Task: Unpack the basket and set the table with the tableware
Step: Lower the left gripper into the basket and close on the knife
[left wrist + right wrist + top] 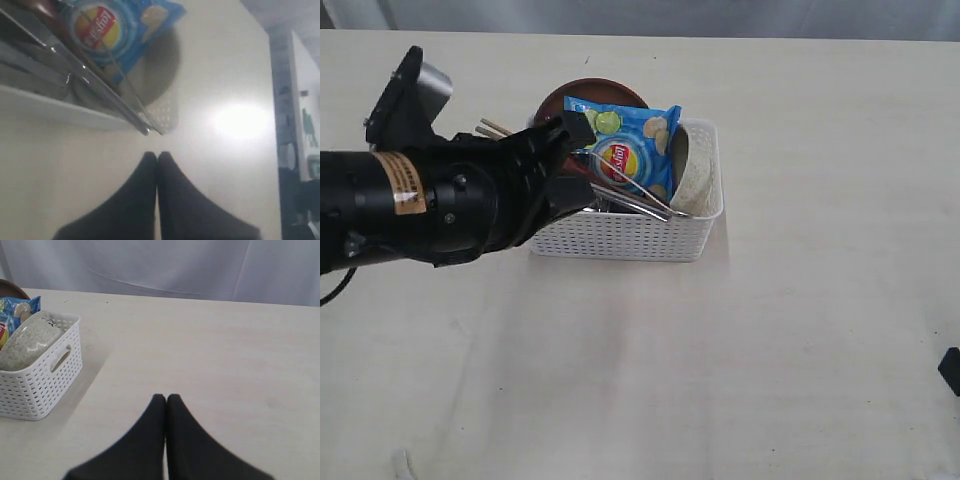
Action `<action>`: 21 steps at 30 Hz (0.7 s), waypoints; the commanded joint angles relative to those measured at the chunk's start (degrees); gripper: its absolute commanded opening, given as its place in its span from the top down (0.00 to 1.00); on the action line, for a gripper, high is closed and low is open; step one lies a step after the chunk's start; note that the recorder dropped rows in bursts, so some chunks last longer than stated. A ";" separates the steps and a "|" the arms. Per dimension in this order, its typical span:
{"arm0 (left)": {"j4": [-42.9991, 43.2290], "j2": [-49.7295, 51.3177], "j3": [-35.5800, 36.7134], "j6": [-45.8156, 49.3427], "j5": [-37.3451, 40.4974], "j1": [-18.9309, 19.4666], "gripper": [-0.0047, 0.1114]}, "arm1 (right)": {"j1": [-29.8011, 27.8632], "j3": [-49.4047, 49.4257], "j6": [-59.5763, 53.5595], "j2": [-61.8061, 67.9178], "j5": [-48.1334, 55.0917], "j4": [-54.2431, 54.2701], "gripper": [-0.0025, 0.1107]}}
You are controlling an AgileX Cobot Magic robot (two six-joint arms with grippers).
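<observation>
The white basket [630,238] stands on the cream table [800,300]. A blue chip bag [625,145] lies on top of its contents. Beside the bag an off-white bowl [696,175] stands on edge, and steel cutlery [638,198] leans across. A brown plate [588,95] rises behind the bag, and wooden chopsticks [492,127] poke out at the left. My left gripper [575,130] hovers at the basket's left end, shut and holding nothing [157,156]. My right gripper [166,397] is shut and empty, well to the right of the basket [40,385].
Bare tabletop stretches in front of the basket and to its right. Only a dark corner of the right arm [950,370] shows at the exterior view's right edge. A grey curtain [165,265] hangs behind the table's far edge.
</observation>
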 commanded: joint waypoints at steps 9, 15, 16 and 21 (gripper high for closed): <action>15.81 2.77 6.89 -32.27 -23.69 -0.64 0.96 | 0.22 0.17 -0.18 -0.37 -0.21 -0.48 0.98; 13.79 8.09 7.72 -32.02 -24.36 -0.54 0.96 | 0.22 0.17 -0.18 -0.37 -0.08 -0.48 0.98; 11.64 8.55 7.72 -31.29 -24.36 -0.54 0.96 | 0.22 0.17 -0.18 -0.37 -0.08 -0.48 0.98; 5.76 10.63 7.72 -28.13 -25.66 -0.54 0.96 | 0.22 0.17 -0.18 -0.37 -0.08 -0.48 0.98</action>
